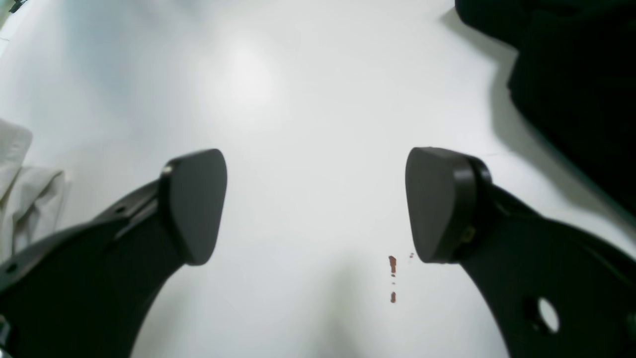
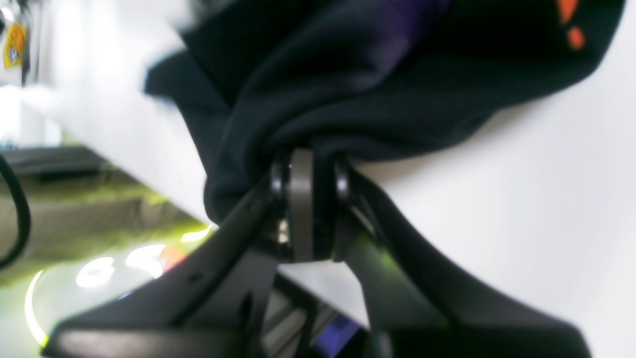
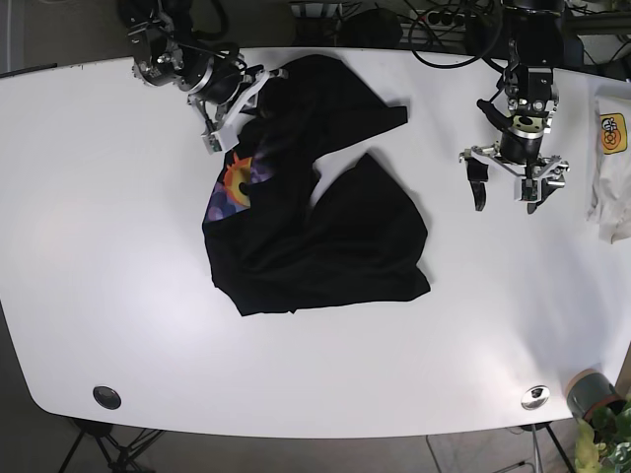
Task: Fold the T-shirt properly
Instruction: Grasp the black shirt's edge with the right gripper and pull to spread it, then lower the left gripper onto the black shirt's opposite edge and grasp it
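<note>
I've got the right gripper [image 2: 304,171] w/ its jaws pinched tight on a bunched edge of the black T-shirt [image 3: 315,227] near the far desk [image 3: 99,246] edge, prob. to drag that part out flat. The shirt lies crumpled mid-desk, graphic print [image 3: 235,187] up, not yet spread. The left gripper [image 1: 315,204] hangs over bare desk w/ jaws wide apart, holding nothing, just beside the shirt (ready to take a second corner, I reckon). A pale cloth [image 3: 613,187] sits at its side.
</note>
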